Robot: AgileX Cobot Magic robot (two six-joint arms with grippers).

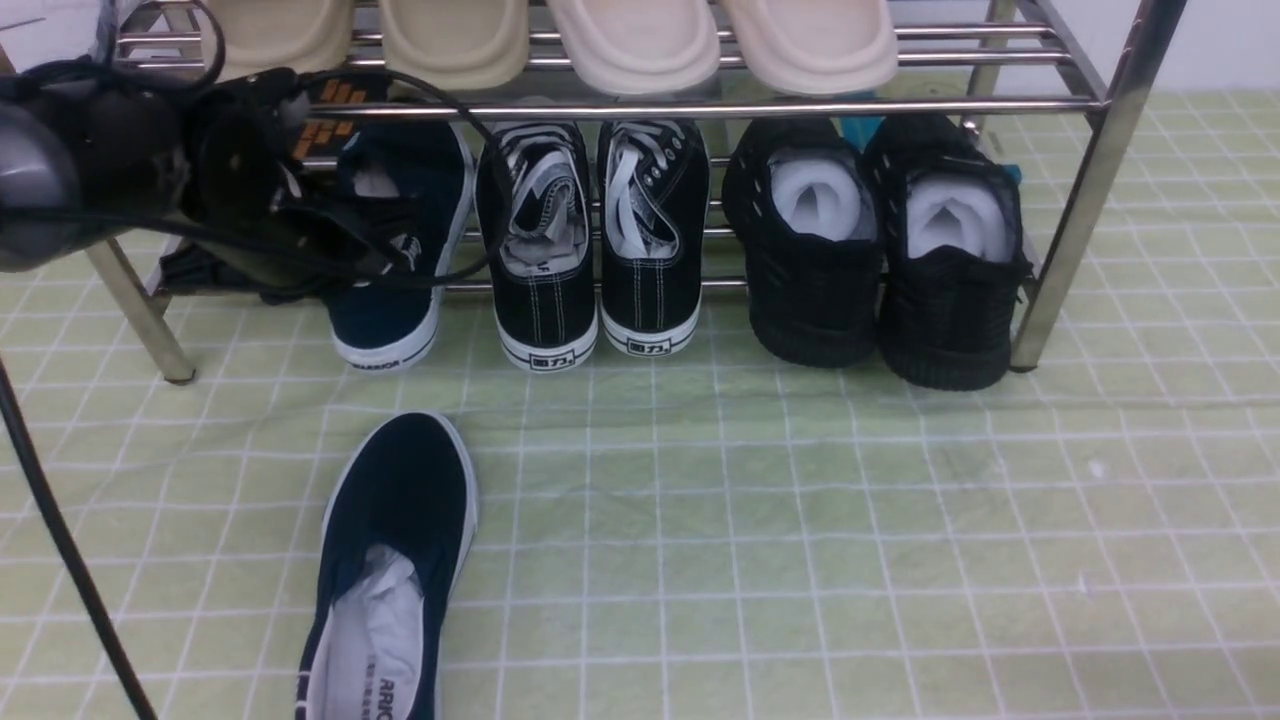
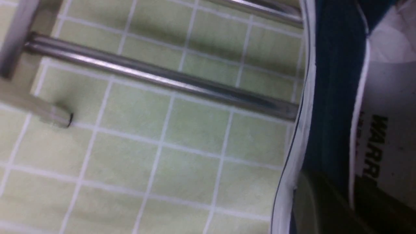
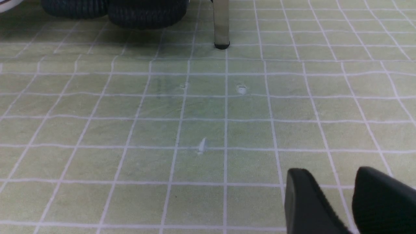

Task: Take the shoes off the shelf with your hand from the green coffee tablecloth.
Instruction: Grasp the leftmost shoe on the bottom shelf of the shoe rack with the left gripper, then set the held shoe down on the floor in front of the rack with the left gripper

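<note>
Front view, L to R: the left arm (image 1: pixel 60 180) extends in from the far L, level w/ the lower tier of the shelf (image 1: pixel 1060 230), cables looping over it. The left pincer (image 1: pixel 380 245) sits at the mouth of the navy shoe on the shelf (image 1: pixel 395 320), which fills the leftmost slot, heel toward the camera. Clenched or released: clenched. Cables and housing cover the tips in the front view, but the L wrist view shows them, dark and blurred, closed on the shoe's side wall. In front of the shelf and apart from it, the second navy shoe (image 1: pixel 400 490) lies on the green tablecloth (image 1: pixel 800 520), toe toward the shelf. Writing: "WARRIOR" on the shelf shoe's white heel rubber; "ARRIO" on the insole of the shoe on the cloth; "WARR" on the shelf shoe's insole, L wrist view only. Next R: black lace-up sneakers (image 1: pixel 540 290), boxed heel labels, characters unclear; then black knit shoes (image 1: pixel 815 300) w/ white stuffing. Upper tier: beige soles (image 1: pixel 640 40). R wrist view only: the right pincer (image 3: pixel 338 185), low over bare cloth, fingers parted w/ nothing gripped.
</note>
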